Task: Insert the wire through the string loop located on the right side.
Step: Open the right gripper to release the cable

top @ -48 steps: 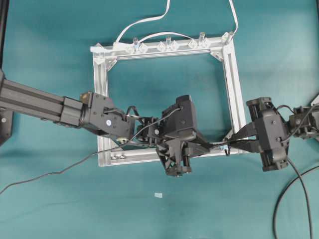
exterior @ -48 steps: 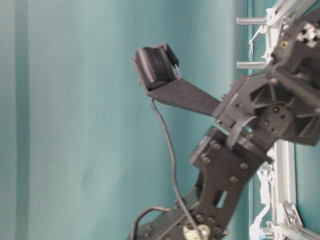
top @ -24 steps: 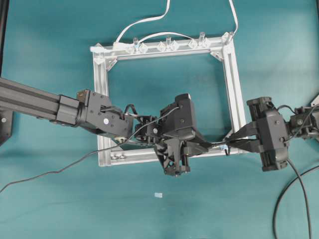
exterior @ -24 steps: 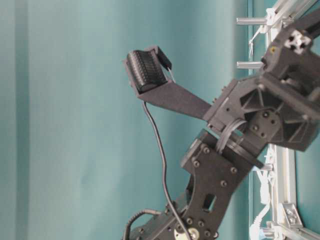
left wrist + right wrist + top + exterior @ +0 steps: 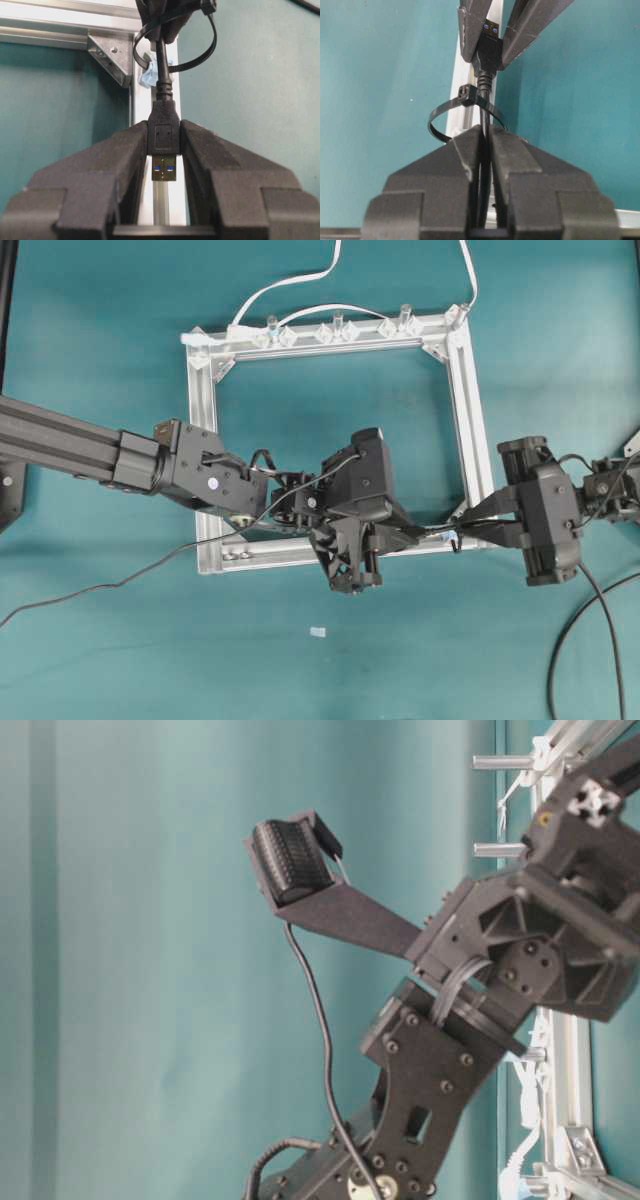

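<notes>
Over frame (image 5: 470,440), left hand (image 5: 165,145) apparently level.

My left gripper (image 5: 164,145) is cut off by the bottom edge of the left wrist view; only the finger fronts show. The top of the string loop (image 5: 176,47) there runs in front of my right gripper (image 5: 172,12), itself cropped by the top edge. In the right wrist view the wire (image 5: 484,145) runs between my right gripper's fingers (image 5: 520,165), which pinch it. Overhead, the loop is too small to make out. At table level the frame (image 5: 560,1050) is mostly hidden behind my arm, right edge cropped.
</notes>
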